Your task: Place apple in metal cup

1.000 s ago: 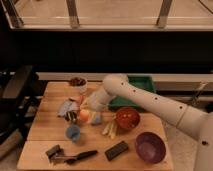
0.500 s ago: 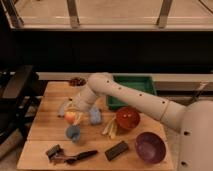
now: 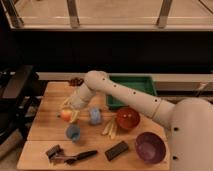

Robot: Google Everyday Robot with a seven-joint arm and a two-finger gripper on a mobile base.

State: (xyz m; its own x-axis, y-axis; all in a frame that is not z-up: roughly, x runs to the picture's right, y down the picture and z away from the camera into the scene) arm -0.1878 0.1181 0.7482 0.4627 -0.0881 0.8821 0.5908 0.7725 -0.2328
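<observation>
Apple at left of wooden table, at tip of gripper; whether held is unclear, finger state unclear, cannot tell. Small blue cup at 5 o'clock, near. Red-orange bowl at 3 o'clock, well apart. Metal cup not identifiable.

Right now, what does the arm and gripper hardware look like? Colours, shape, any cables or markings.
The arm is smooth cream-white, built of thick rounded tubular segments with a bulbous joint. A few small dark dots run along the upper link; no lettering is readable. No external cables show. It widens into a large pale shell at lower right. The gripper, above the wooden table, looks pale and slimmer; finer detail cannot be made out.
</observation>
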